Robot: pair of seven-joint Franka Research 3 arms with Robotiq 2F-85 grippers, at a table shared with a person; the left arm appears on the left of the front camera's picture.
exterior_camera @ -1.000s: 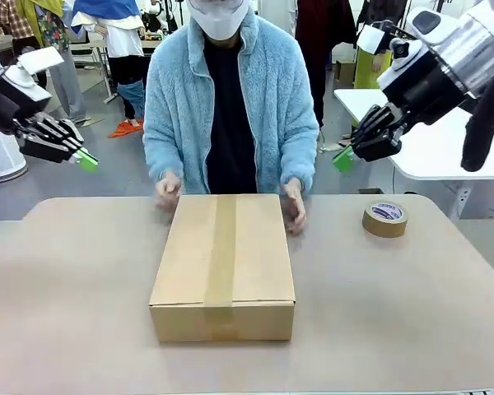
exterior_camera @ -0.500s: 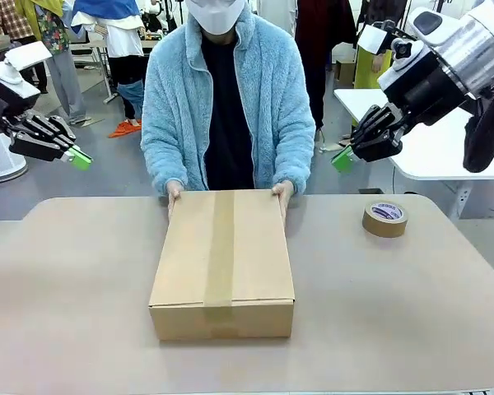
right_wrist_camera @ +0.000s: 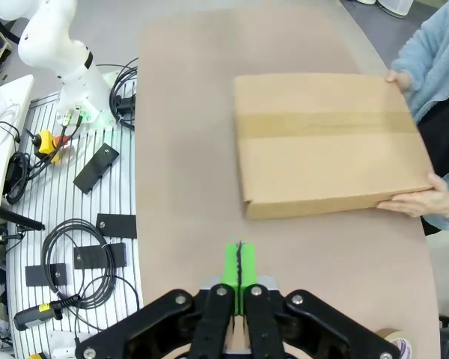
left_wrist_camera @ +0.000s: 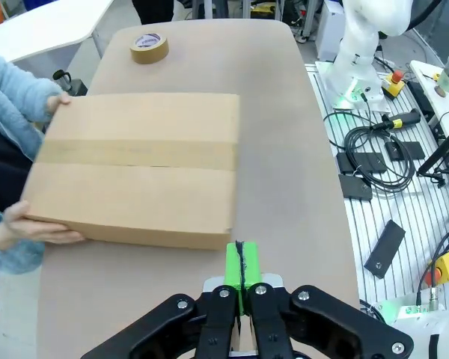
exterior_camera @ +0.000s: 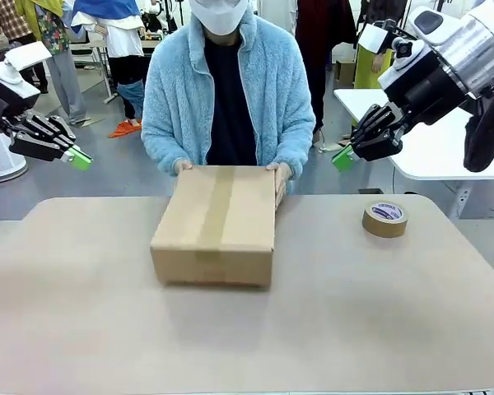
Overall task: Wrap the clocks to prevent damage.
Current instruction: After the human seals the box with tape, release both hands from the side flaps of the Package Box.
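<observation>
A sealed cardboard box (exterior_camera: 216,222), with a strip of brown tape along the middle of its lid, is held by a person in a fluffy blue jacket at the far edge of the table (exterior_camera: 82,329). The person's hands (exterior_camera: 280,174) grip its two far corners, and the box is tilted, far end raised, near end close to or resting on the table's middle. No clocks are visible; presumably they are inside the box.

A roll of brown packing tape (exterior_camera: 385,218) lies flat near the table's far right corner, well apart from the box. Its round label carries blue print, too small to read. No other writing can be made out on the box.

The left gripper (exterior_camera: 81,159) hangs in the air above the far left of the table, its green pads pressed together on nothing. The right gripper (exterior_camera: 342,159) hangs above the far right of the table, likewise clenched and empty. Both are well clear of the box.

Risks from here, as a judgement: the box is held only by its far corners, so it could slip from the hands and jolt whatever is inside. If an arm moved in while the person's hands are on the box, a gripper could strike a hand or knock the box.
</observation>
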